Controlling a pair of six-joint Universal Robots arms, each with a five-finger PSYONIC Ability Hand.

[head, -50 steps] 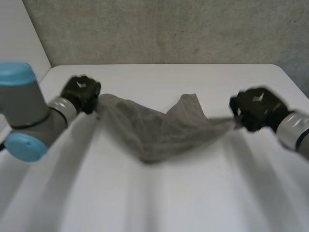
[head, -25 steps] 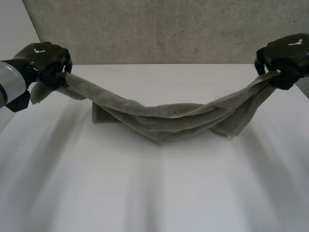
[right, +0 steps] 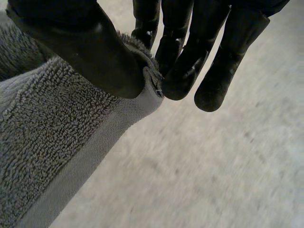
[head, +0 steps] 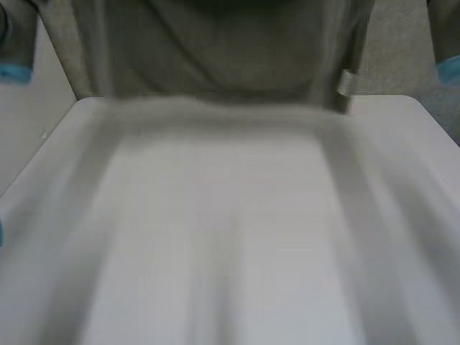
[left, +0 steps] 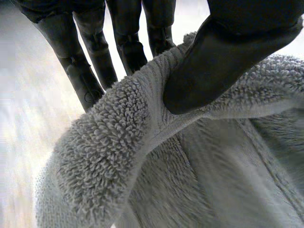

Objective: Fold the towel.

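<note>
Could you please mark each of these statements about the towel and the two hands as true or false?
1. The towel hangs spread wide, raised above the far part of the table. True.
2. The left hand is open and clear of the towel. False: its thumb pinches the towel's edge against its fingers.
3. The right hand pinches the towel at a corner. True.
4. The towel lies crumpled in the middle of the table. False: it is held up, and the table's middle is bare.
</note>
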